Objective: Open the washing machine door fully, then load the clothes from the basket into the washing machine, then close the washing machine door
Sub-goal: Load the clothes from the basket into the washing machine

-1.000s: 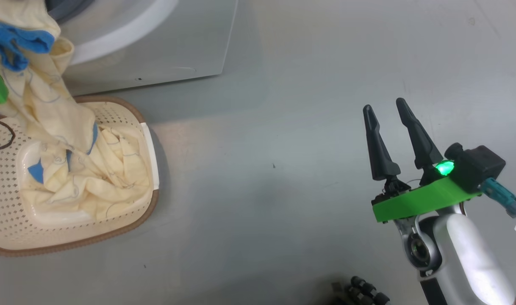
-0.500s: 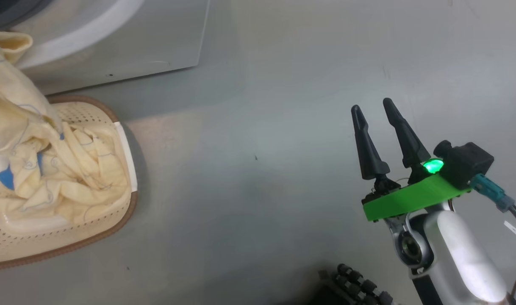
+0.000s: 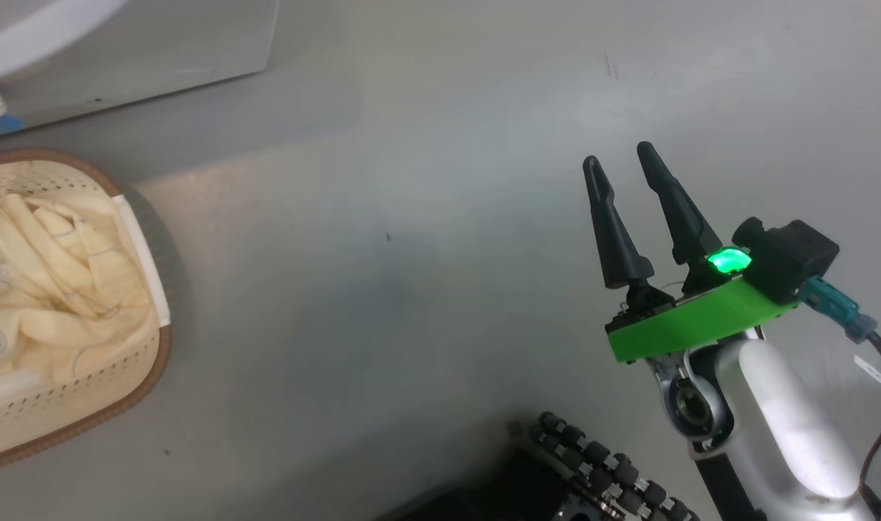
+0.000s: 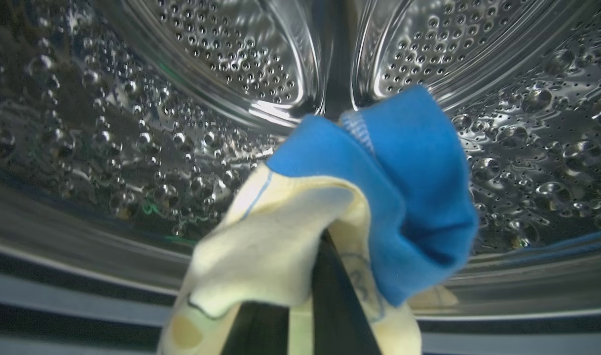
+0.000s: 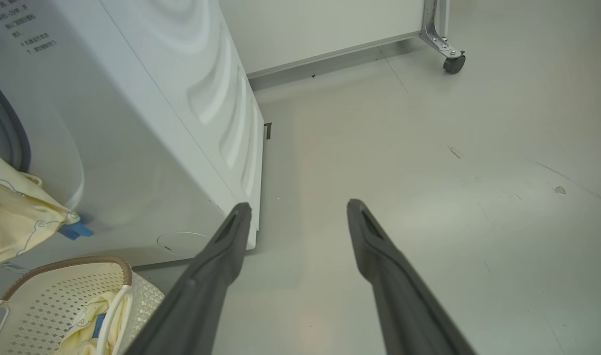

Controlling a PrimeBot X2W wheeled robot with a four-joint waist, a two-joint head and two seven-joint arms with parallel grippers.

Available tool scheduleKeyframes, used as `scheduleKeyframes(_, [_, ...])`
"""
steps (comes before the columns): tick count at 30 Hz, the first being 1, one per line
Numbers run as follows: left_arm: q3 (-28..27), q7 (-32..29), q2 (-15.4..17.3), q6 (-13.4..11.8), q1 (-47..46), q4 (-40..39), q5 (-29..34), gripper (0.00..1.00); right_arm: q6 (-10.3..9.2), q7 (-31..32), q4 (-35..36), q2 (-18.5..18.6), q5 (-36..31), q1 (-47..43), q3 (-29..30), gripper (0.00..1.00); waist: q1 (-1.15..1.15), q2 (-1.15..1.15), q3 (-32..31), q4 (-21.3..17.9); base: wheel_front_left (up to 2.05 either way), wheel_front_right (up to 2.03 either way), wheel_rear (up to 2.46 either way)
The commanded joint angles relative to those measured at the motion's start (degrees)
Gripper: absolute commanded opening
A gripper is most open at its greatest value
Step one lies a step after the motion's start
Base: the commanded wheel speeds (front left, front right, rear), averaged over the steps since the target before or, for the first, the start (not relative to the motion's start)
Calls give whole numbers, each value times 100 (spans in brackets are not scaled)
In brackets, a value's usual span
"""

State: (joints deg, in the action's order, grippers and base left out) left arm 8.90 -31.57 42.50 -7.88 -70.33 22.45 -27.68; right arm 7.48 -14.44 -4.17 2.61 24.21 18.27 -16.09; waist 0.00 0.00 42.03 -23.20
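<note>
Left pincer (image 4: 316, 261) clamped on clothes (image 4: 359, 197) inside washing machine (image 4: 231, 59), right pincer (image 3: 618, 154) spread wide, empty

The head camera is looking steeply down at the floor (image 3: 426, 217), the basket (image 3: 164, 347) at its left edge. The left wrist camera is peering close into the steel drum (image 4: 108, 123). The right wrist camera is facing low along the washing machine (image 5: 147, 148), sharing basket and floor.
</note>
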Motion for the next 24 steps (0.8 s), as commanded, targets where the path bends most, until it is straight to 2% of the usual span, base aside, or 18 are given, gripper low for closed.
scheduleKeyframes(1, [-183,310,430,86,-343,-76,147,0,1,-55,180,27,68,5,-114,100,0,0,174,-119,0,0,0])
scheduleKeyframes(7, [-4,1709,519,314,-1104,435,652,0,1,-55,194,27,124,97,-197,100,0,0,461,-256,0,0,0])
scheduleKeyframes(15, [374,3383,393,289,-2039,1091,1344,0,1,-55,223,27,173,160,-281,100,0,0,741,-302,0,0,0])
scheduleKeyframes(18, [477,3128,304,348,-2223,1536,1341,0,1,-55,233,27,175,161,-306,100,0,0,794,-296,0,0,0])
scheduleKeyframes(23, [509,2068,55,381,-2466,2073,1092,0,1,-55,263,27,213,146,-332,100,0,0,844,-283,0,0,0])
scheduleKeyframes(24, [509,2068,55,381,-2466,2073,1092,0,1,-55,263,27,213,146,-332,100,0,0,844,-283,0,0,0])
